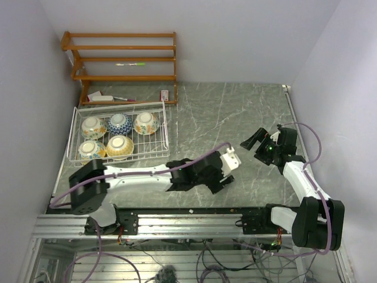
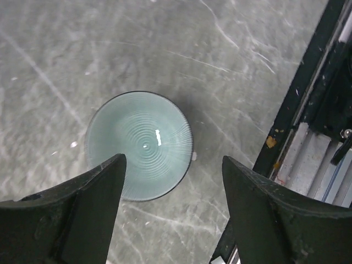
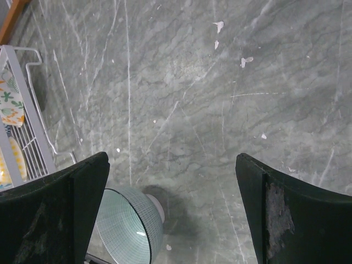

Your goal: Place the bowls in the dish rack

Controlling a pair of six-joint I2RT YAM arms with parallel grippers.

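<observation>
Teal bowl (image 2: pixel 140 144) sits on the table (image 1: pixel 200 112) near its front edge, right under my left gripper (image 2: pixel 173 159), whose jaws stand wide and hold nothing. Five painted bowls (image 1: pixel 119 122) are in the rack (image 1: pixel 118 105) at far left. My right gripper (image 3: pixel 171 159) hangs nearby above the table, spread and empty.

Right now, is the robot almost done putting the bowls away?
Nearly. Done: five flowery bowls sit in the dish rack. In hand: the left gripper hangs open over the teal bowl on the table, not gripping it yet. Left: grab that last bowl and put it in the rack.
</observation>
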